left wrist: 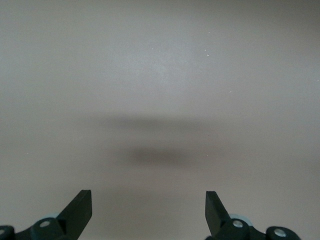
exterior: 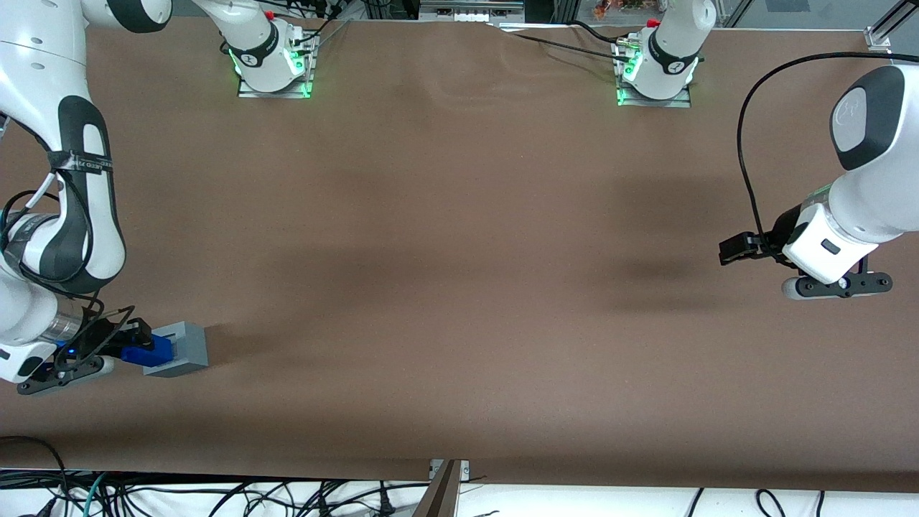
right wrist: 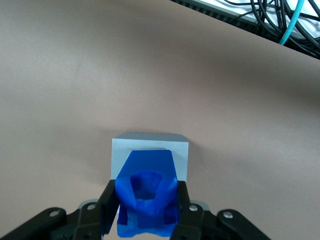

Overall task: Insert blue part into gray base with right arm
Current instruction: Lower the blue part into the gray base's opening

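The gray base [exterior: 179, 350] stands on the brown table at the working arm's end, near the front camera. The right arm's gripper [exterior: 140, 343] is shut on the blue part [exterior: 148, 351] and holds it right over the base's top, at the edge nearest the arm. In the right wrist view the blue part [right wrist: 146, 192] sits clamped between the two black fingers [right wrist: 108, 206], its pointed end overlapping the gray base [right wrist: 150, 150]. I cannot tell whether the part touches the base. The recess is hidden under the part.
The brown table [exterior: 459, 287] stretches wide toward the parked arm's end. Two arm mounts [exterior: 273, 64] with green lights stand at the edge farthest from the front camera. Cables [exterior: 215, 495] hang along the nearest edge, also seen in the right wrist view [right wrist: 280, 20].
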### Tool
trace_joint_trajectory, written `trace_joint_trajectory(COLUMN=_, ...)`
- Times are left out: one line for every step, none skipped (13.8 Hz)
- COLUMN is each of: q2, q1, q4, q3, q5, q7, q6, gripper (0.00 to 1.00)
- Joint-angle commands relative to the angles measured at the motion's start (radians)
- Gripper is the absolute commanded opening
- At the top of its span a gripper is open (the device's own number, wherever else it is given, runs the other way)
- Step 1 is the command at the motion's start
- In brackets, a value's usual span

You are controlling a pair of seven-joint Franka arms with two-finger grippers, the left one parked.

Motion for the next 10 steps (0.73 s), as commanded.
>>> trace_joint_trajectory(q2=0.019, q1=-0.002, q4=0.027, q3=0.007, q5=-0.017, q7=0.023, q6=0.003, gripper=0.37)
trace_joint_trajectory(q2=0.019, q1=-0.002, q4=0.027, q3=0.007, q5=-0.017, q7=0.023, q6=0.003, gripper=0.37)
trace_joint_trajectory(q2=0.019, q1=-0.001, q4=0.024, q3=0.007, q5=-0.015, q7=0.030, q6=0.003, gripper=0.37)
trace_joint_trajectory(q2=0.019, q1=-0.001, q4=0.022, q3=0.007, q5=-0.015, q7=0.046, q6=0.003, gripper=0.37)
trace_joint_trajectory(q2=0.019, q1=-0.001, q4=0.021, q3=0.007, q5=-0.014, q7=0.056, q6=0.001, gripper=0.37)
trace_joint_trajectory(q2=0.020, q1=-0.001, q4=0.018, q3=0.007, q5=-0.012, q7=0.062, q6=0.000, gripper=0.37)
trace_joint_trajectory(q2=0.020, q1=-0.001, q4=0.010, q3=0.007, q5=-0.009, q7=0.063, q6=0.001, gripper=0.37)
trace_joint_trajectory(q2=0.020, q1=-0.001, q4=0.005, q3=0.007, q5=-0.007, q7=0.072, q6=0.001, gripper=0.37)
trace_joint_trajectory(q2=0.022, q1=-0.001, q4=0.004, q3=0.007, q5=-0.007, q7=0.092, q6=0.001, gripper=0.37)
trace_joint_trajectory(q2=0.023, q1=-0.001, q4=0.004, q3=0.007, q5=-0.007, q7=0.103, q6=0.001, gripper=0.37)
